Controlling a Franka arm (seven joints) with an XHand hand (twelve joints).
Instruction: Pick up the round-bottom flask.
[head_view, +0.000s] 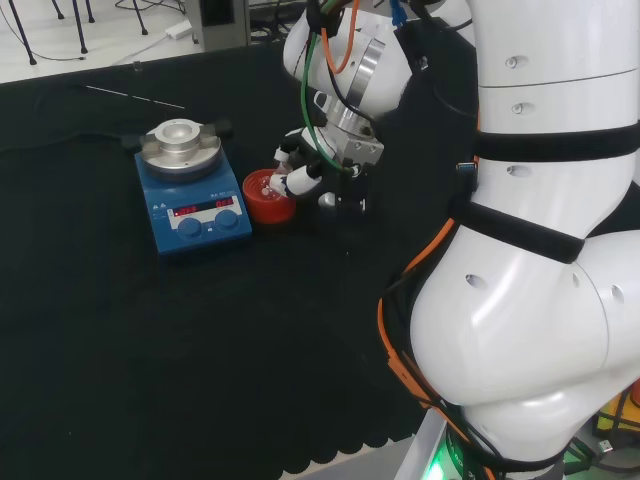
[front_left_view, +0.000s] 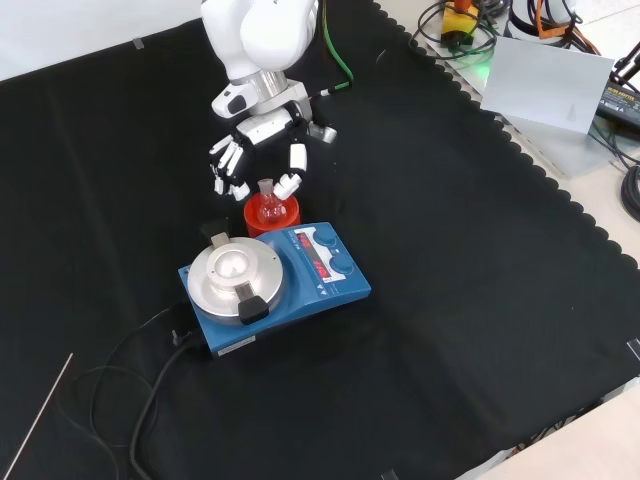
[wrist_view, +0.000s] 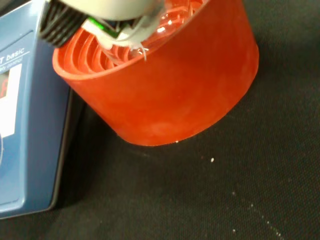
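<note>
Hovering low over the red ribbed stand (front_left_view: 271, 215), the hand (front_left_view: 254, 152) has its fingers (front_left_view: 229, 160) spread and only slightly bent, released and holding nothing. In the front view the fingers hang to the left of the flask's neck and the thumb (front_left_view: 292, 170) to its right, so the neck stands in the gap between them, though contact cannot be told from here. In the head view the hand (head_view: 310, 170) sits just to the right of the stand (head_view: 267, 197), with its white fingertips reaching over the rim.

The round-bottom flask (front_left_view: 267, 203) rests in the stand, upright, its clear bulb sunk inside the ribbed wall and its short neck poking above the rim. The wrist view shows the glass (wrist_view: 172, 20) glinting inside the stand (wrist_view: 165, 85), with a blurred part of the hand (wrist_view: 100, 15) over it.

The step in hand is judged to be the closing of the grasp. To do it well, the hand should centre on the neck before curling, so that thumb and fingers meet the glass from opposite sides and do not tip it. The lift should then go straight up, since the bulb sits deep within the ribs and a slanted pull could drag the stand along.

Just beside the stand, on its near side in the front view, lies the blue stirrer plate (front_left_view: 275, 285); any sideways drift that way risks a knock against it. Black cloth (front_left_view: 480, 300) covers the bench.
</note>
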